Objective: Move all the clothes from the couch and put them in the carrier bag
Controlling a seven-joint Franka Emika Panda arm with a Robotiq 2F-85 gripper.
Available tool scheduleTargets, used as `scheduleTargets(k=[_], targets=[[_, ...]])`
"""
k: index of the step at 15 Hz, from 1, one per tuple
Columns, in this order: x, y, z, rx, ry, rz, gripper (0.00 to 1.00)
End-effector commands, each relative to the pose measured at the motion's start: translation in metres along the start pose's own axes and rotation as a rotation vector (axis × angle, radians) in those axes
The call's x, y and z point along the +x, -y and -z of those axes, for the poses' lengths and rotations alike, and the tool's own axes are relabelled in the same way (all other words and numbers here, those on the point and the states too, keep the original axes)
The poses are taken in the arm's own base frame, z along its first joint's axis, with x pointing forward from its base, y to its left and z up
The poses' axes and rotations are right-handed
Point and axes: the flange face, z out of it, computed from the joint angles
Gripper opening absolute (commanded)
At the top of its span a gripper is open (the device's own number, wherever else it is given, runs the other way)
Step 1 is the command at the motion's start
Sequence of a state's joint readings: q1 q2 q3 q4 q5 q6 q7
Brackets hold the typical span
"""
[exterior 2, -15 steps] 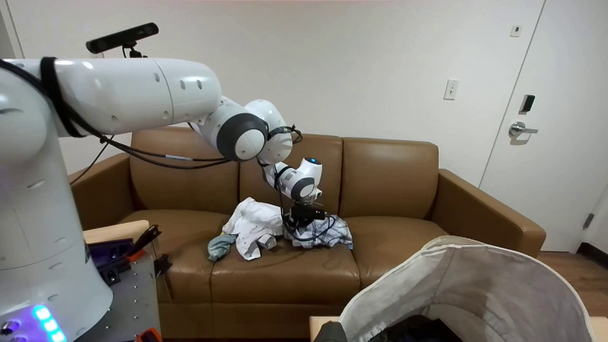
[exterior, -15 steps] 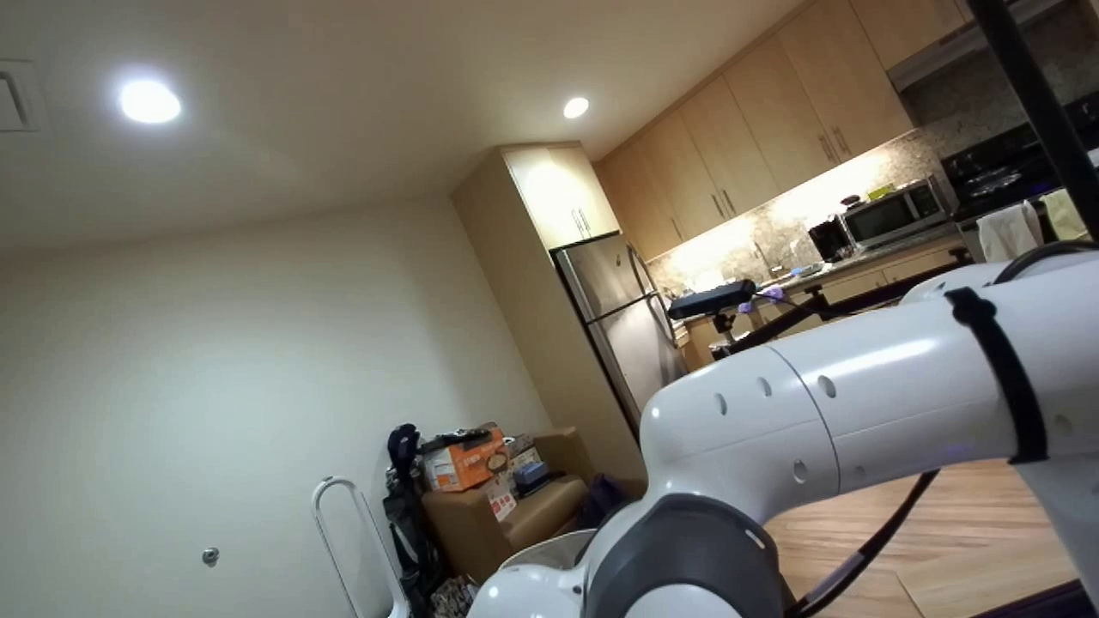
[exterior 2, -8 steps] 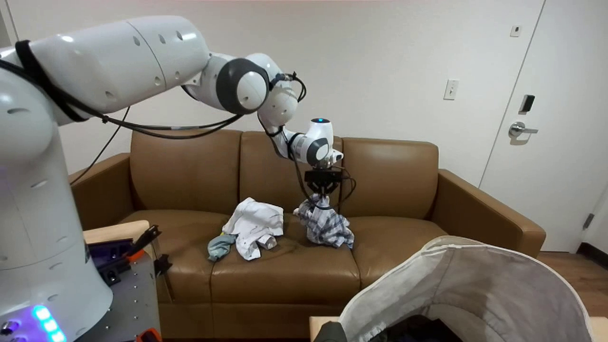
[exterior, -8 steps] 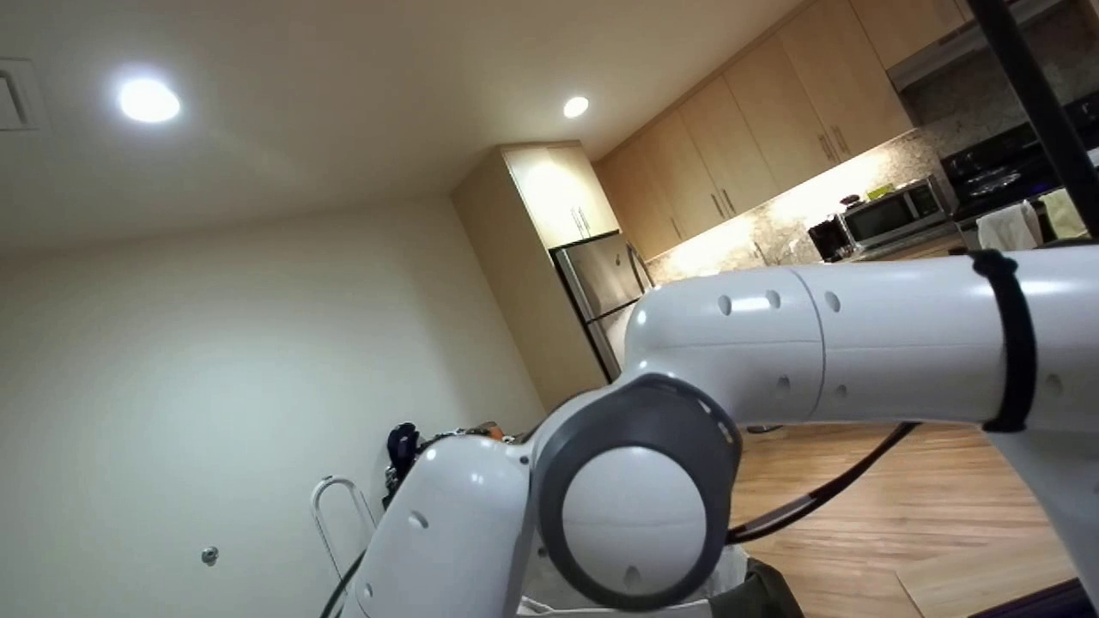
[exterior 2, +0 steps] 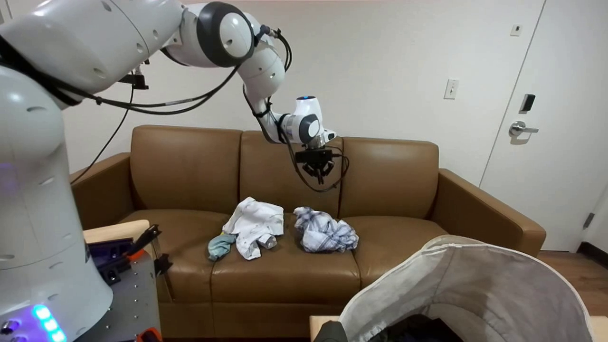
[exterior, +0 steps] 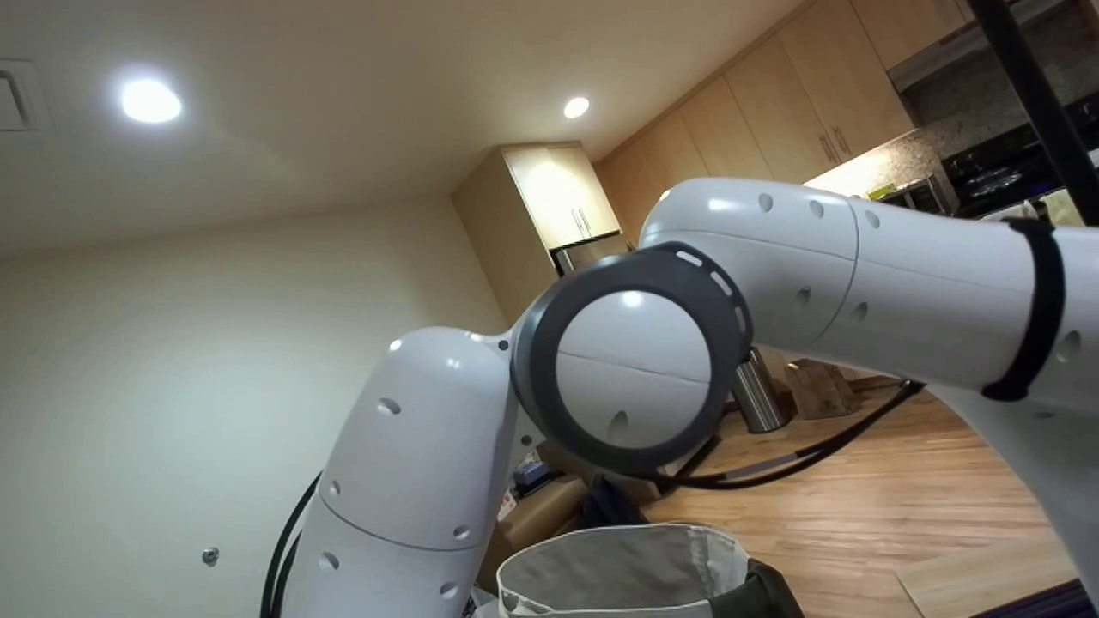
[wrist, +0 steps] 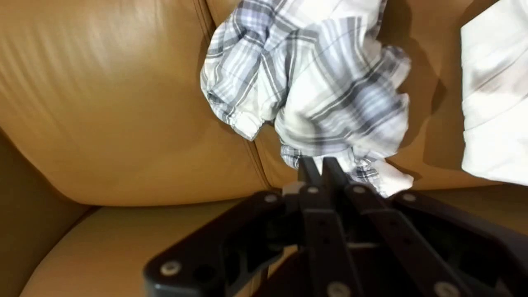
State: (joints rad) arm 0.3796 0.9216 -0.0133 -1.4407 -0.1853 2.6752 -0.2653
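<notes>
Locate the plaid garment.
In an exterior view, the plaid garment lies mostly on the middle couch cushion, right of the white garment, below the shut gripper.

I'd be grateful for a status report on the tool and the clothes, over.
Tool shut, empty, above couch. Plaid cloth, white garment, teal cloth on couch. Possible snag: cable loop hanging near tool.

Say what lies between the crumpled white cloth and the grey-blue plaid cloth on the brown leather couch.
Only bare couch seat separates the white cloth from the plaid cloth, in an exterior view and in the wrist view.
</notes>
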Motion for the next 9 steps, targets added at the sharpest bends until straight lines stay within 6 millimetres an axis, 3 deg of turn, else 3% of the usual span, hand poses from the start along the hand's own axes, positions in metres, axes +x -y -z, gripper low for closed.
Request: scheduleTargets(k=[1, 3, 4, 6, 9], targets=[[-0.003, 0.004, -0.018, 0.021, 0.039, 0.002, 0.09], [-0.004, 0.012, -0.028, 0.059, 0.059, 0.031, 0.08], [-0.004, 0.015, -0.030, 0.058, 0.088, 0.027, 0.33], [0.000, 0.022, -0.030, 0.043, 0.114, 0.043, 0.39], [0.005, 0.031, -0.046, 0.041, 0.106, 0.088, 0.59]])
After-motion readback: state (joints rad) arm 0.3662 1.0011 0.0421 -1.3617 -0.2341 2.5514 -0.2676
